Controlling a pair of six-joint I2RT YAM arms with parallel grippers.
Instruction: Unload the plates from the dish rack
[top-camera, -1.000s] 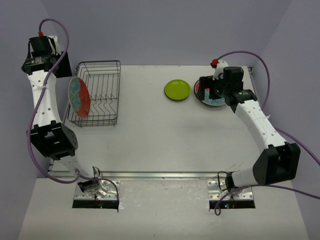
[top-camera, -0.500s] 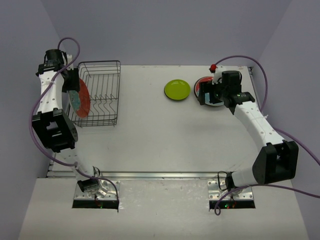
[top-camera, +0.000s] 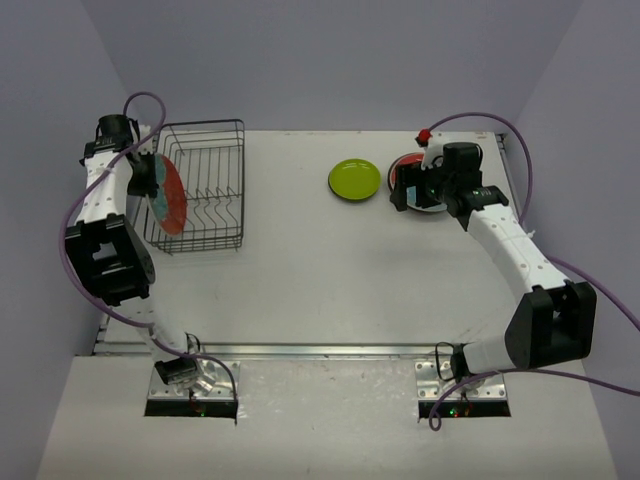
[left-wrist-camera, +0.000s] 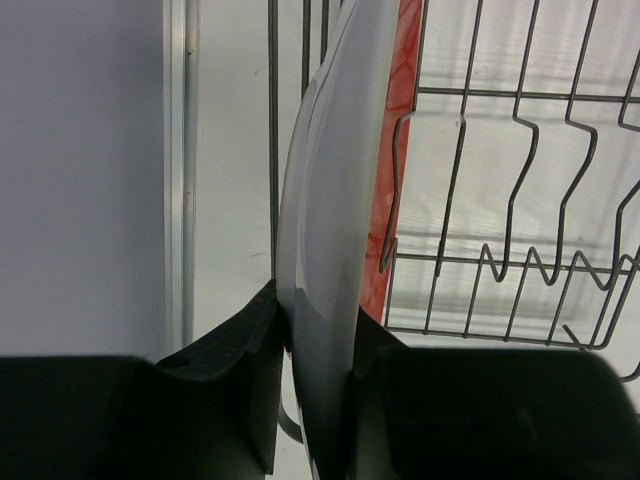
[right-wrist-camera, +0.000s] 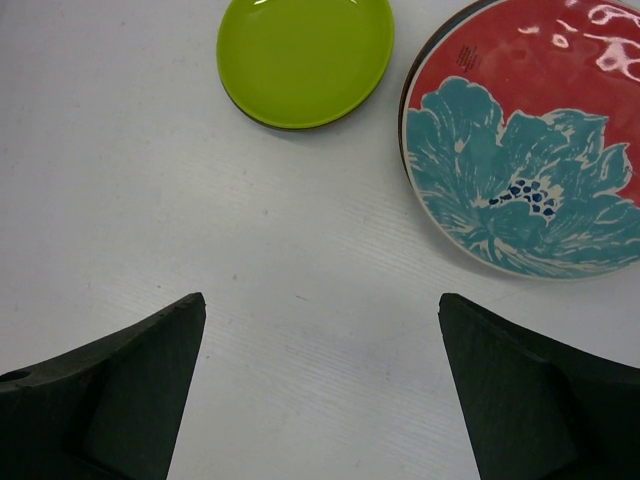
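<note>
Left wrist view: the left gripper (left-wrist-camera: 315, 335) is clamped on the rim of the upright red plate (left-wrist-camera: 325, 200), which rises edge-on straight ahead between its jaws, at the left end of the dish rack (left-wrist-camera: 520, 260) (so the lift should run straight upward); the right gripper (right-wrist-camera: 320, 300) hangs open, well apart

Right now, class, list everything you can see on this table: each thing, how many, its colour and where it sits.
dish rack: 1, black wire, far left of the table
upright red plate: 1, red and teal, at the rack's left end
flat red plate: 1, red with a teal flower, far right
lime-green plate: 1, lime green, far centre, apart from the flat red plate
left hand: 1, black, shut on the upright red plate's rim
right hand: 1, black, open over bare table
</note>
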